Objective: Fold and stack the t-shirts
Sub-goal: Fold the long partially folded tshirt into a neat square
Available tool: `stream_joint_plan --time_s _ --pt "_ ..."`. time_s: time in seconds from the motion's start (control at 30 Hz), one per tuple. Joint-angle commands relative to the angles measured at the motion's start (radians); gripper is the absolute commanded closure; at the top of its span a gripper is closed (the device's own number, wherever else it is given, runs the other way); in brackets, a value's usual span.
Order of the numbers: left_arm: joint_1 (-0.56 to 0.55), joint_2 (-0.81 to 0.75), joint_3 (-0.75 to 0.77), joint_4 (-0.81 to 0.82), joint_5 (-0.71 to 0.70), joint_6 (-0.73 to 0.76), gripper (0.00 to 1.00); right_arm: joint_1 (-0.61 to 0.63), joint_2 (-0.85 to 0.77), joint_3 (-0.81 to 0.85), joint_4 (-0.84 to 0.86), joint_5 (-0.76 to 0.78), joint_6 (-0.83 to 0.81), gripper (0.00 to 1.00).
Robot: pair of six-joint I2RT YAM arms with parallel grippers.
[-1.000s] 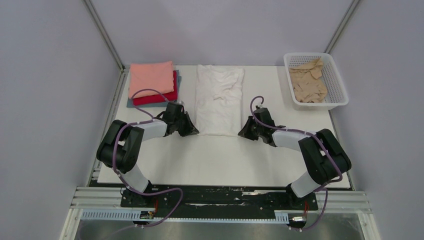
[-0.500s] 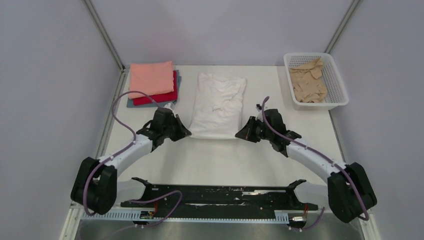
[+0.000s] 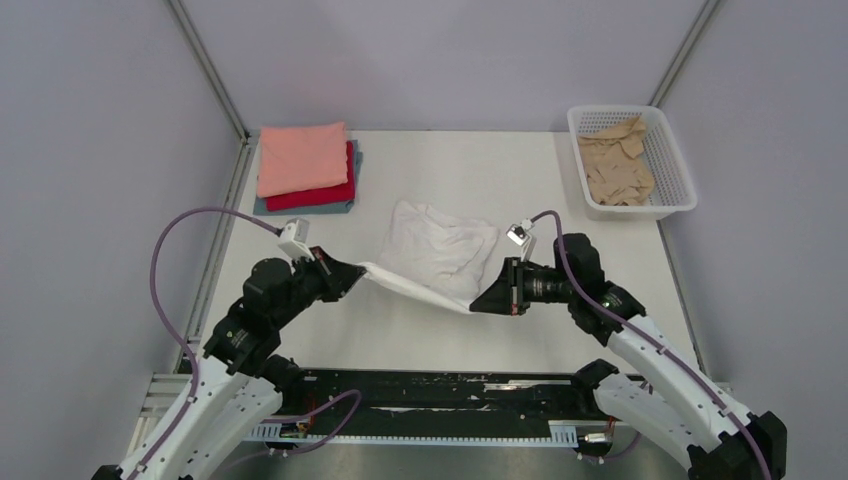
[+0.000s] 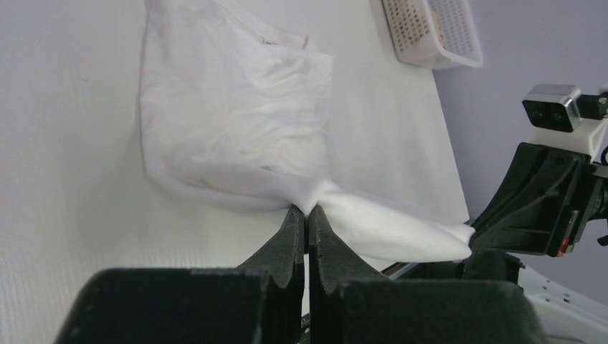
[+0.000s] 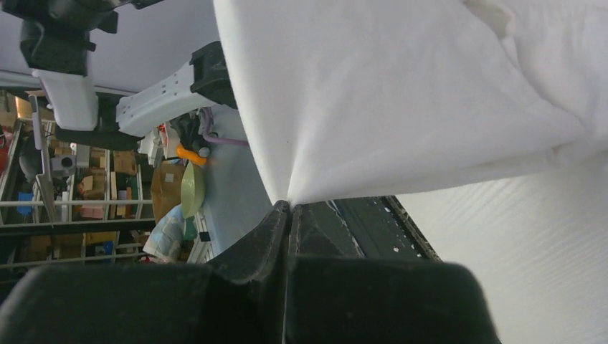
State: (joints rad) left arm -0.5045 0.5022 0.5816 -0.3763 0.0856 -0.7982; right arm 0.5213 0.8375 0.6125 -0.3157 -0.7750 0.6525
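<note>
The white t-shirt (image 3: 438,250) (image 4: 229,115) (image 5: 401,100) hangs lifted at its near edge between both arms, its far part bunched on the table. My left gripper (image 3: 357,268) (image 4: 307,211) is shut on the shirt's near-left corner. My right gripper (image 3: 478,303) (image 5: 289,204) is shut on the near-right corner. A stack of folded t-shirts sits at the far left: salmon-pink (image 3: 301,158) on top, red (image 3: 335,190) under it, grey-blue (image 3: 305,207) at the bottom. A tan-beige t-shirt (image 3: 615,165) lies crumpled in the basket.
The white lattice basket (image 3: 681,180) (image 4: 419,32) stands at the far right of the white table mat (image 3: 560,330). Metal frame posts (image 3: 205,65) rise at the back corners. The black base rail (image 3: 450,385) runs along the near edge.
Both arms have pulled back toward the near edge and risen, lifting the white shirt's near edge and dragging the shirt nearer. The right gripper closed on its corner.
</note>
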Motion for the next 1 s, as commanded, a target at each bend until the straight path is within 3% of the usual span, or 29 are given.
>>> stream_joint_plan --time_s 0.0,0.23,0.43,0.63,0.97 --pt "0.002 -0.023 0.018 -0.048 -0.004 0.033 1.00 0.003 -0.076 0.002 -0.033 -0.063 0.027 1.00" --pt "0.001 0.081 0.052 0.042 -0.096 0.021 1.00 0.002 -0.046 0.051 -0.034 0.165 0.030 1.00" --pt "0.002 0.278 0.145 0.086 -0.229 0.029 1.00 -0.031 0.060 0.113 -0.028 0.387 0.014 1.00" --pt "0.010 0.486 0.254 0.154 -0.254 0.065 1.00 -0.056 0.135 0.180 -0.022 0.589 0.003 1.00" --pt "0.081 0.836 0.447 0.194 -0.159 0.117 1.00 -0.130 0.341 0.266 0.034 0.612 -0.023 1.00"
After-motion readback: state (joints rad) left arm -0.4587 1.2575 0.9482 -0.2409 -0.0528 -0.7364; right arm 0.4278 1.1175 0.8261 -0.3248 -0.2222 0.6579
